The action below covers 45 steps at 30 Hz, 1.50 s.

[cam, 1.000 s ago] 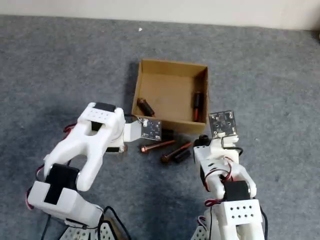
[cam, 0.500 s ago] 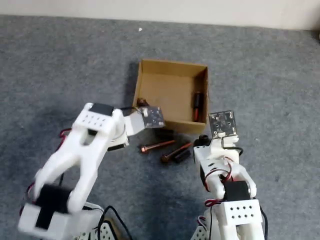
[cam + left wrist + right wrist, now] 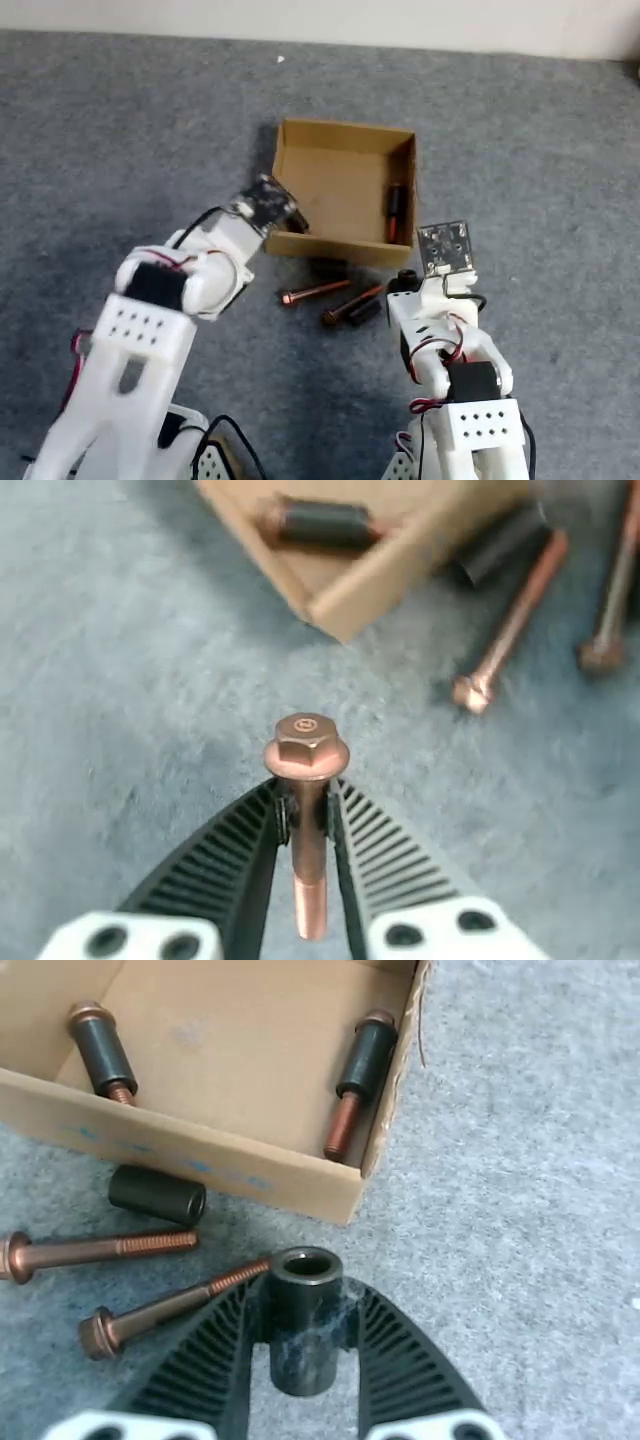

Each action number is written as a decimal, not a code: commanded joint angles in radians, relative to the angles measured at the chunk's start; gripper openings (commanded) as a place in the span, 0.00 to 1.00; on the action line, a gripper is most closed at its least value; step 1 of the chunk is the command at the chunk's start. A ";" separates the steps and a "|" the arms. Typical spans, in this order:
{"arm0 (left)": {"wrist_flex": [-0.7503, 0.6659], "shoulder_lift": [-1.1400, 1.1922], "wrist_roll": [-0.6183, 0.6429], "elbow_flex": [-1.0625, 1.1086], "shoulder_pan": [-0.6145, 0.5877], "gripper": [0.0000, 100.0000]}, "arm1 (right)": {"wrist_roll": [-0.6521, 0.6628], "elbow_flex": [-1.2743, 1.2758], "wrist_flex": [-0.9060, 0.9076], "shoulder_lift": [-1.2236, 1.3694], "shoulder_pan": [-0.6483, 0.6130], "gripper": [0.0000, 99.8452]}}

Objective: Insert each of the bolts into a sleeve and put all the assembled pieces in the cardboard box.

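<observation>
1. Left tool (image 3: pixel 305 802): its jaws are narrowed onto the shank of a copper-coloured, hexagon-headed metal bolt (image 3: pixel 307 765), with the head pointing outward. Over the last second this arm has risen from among the parts on the grey carpeted worktop (image 3: pixel 120 130) and swung up by the box's near left corner. The bolt is therefore picked and awaits a sleeve.
2. Open brown cardboard box (image 3: pixel 335 180), centre, far side: it holds the left assembled piece (image 3: pixel 100 1045) in its near left corner and the right assembled piece (image 3: pixel 362 1060) along its right wall.
3. Worktop just near of the box: a loose black cylindrical sleeve (image 3: pixel 158 1193) lies beside the near wall. The left loose bolt (image 3: pixel 315 292) and the right loose bolt (image 3: pixel 352 303) lie nearer still, both unassembled. The right bolt's threaded tip lies just beside the right tool.
4. Right tool (image 3: pixel 303 1295): unmoved, with its jaws closed around a black metal sleeve (image 3: pixel 303 1325) whose open bore faces outward. The next step is probably mating the held bolt with this bore. The loose parts and the box wall crowd the space between the arms.
</observation>
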 commanded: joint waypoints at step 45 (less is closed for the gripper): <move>-0.611 -1.066 1.059 0.456 0.015 0.01 | -0.002 0.125 -0.618 -0.022 -0.407 0.01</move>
